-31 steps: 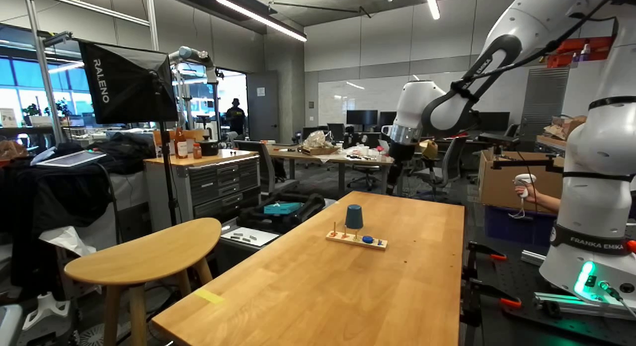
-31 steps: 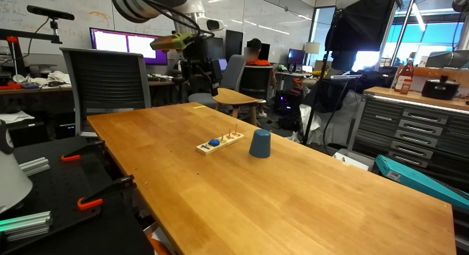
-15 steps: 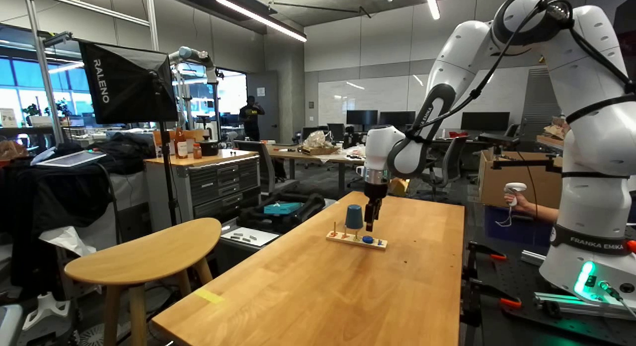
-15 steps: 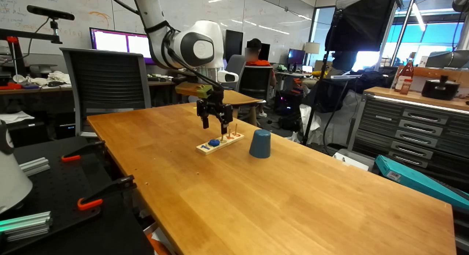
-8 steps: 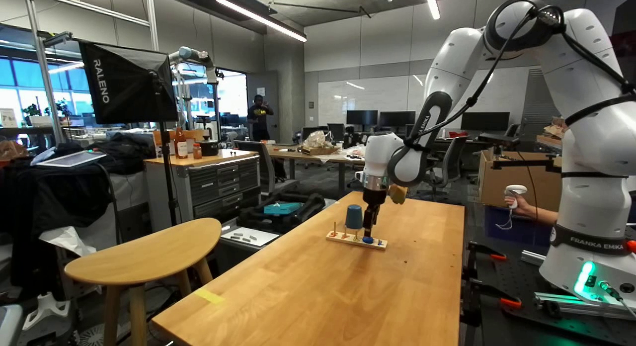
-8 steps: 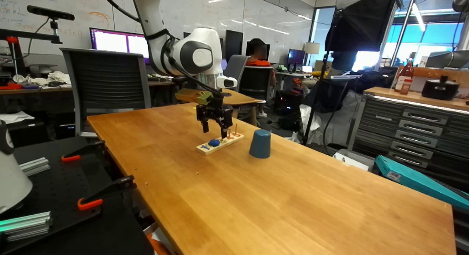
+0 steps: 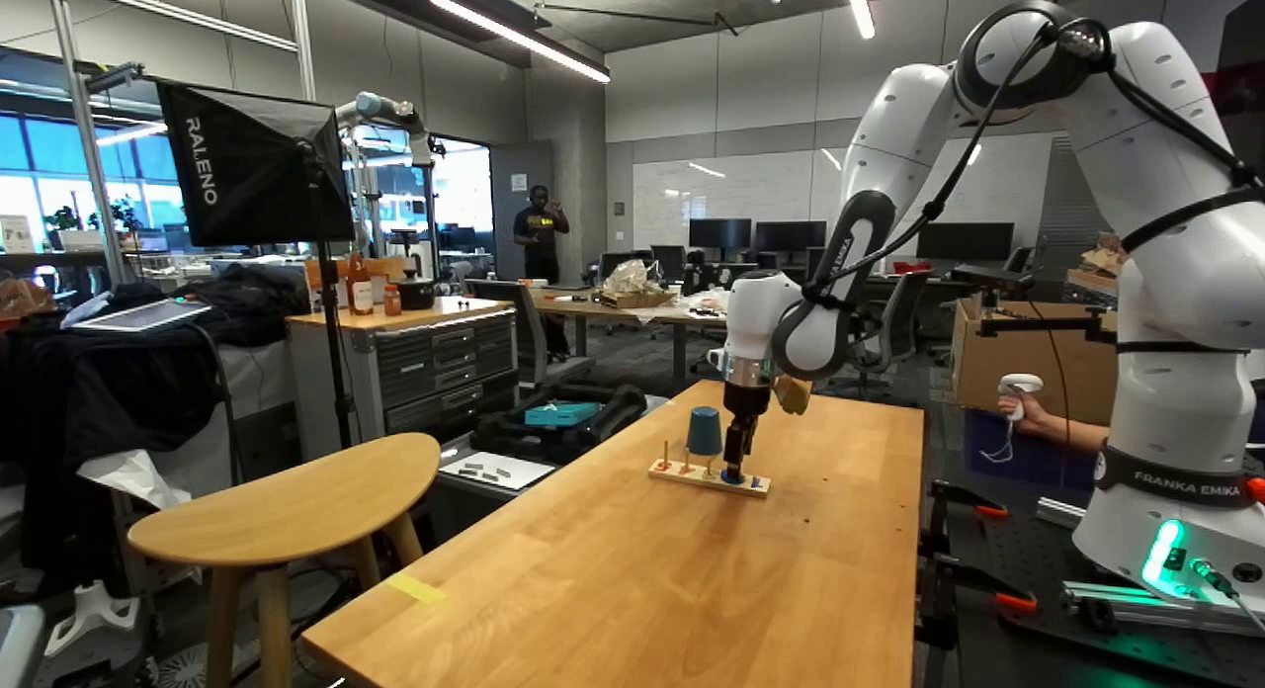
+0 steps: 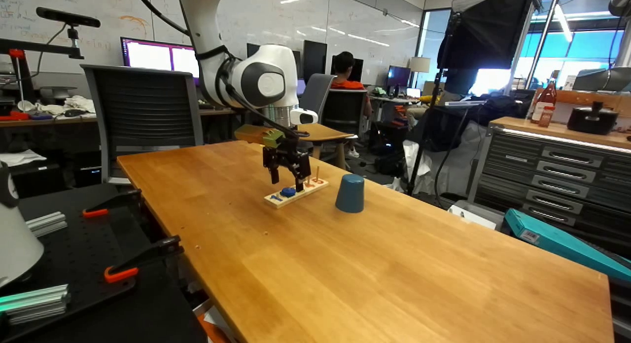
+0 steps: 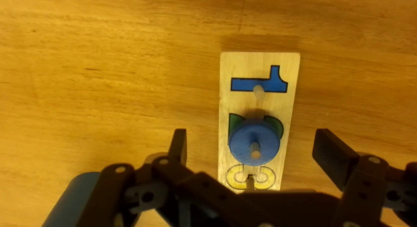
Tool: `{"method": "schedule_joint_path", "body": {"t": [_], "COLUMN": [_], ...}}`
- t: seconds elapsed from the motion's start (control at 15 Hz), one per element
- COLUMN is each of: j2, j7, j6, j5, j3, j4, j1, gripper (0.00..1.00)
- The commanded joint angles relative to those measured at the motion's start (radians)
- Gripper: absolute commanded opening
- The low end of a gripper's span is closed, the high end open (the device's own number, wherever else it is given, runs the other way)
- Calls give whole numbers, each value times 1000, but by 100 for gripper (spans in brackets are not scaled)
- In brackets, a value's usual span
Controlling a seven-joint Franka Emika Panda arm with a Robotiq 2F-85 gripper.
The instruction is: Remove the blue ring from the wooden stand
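The blue ring (image 9: 241, 139) is a thick blue disc on a peg of the wooden stand (image 9: 257, 60), over a green number. In an exterior view the blue ring (image 8: 288, 191) lies flat near one end of the pale, flat stand (image 8: 276, 202), which has several upright pegs. My gripper (image 9: 250, 137) is open, pointing down, with one finger on each side of the stand and the ring between them, untouched. In an exterior view the gripper (image 8: 287, 184) is low over the stand. In another exterior view the gripper (image 7: 733, 475) partly hides the ring.
An upside-down blue-grey cup (image 8: 350, 194) stands on the table beside the stand; it also shows in the wrist view (image 9: 76, 199), close to a finger. The wooden table (image 8: 394, 264) has clamps (image 8: 143, 259) at its edge near the arm base.
My gripper has come down over the stand, then sunk a little lower in the last half second. The ring, stand and cup have not moved.
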Motion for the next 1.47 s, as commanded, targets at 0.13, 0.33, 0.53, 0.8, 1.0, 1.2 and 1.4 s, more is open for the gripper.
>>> {"method": "schedule_joint_path", "body": {"t": [0.13, 0.33, 0.53, 0.8, 1.0, 1.2, 1.4], "j2": [69, 91, 94, 76, 38, -19, -78], "j7": [2, -2, -10, -12, -22, -31, -41], "j6": [55, 77, 90, 79, 63, 49, 42], "j5": [9, 17, 18, 14, 22, 33, 55], "j3": [-24, -16, -17, -19, -1, 22, 45], "j4": [36, 45, 62, 64, 45, 20, 5], "j1": [21, 20, 21, 25, 19, 9, -9], "gripper": [70, 45, 21, 17, 17, 17, 17]}}
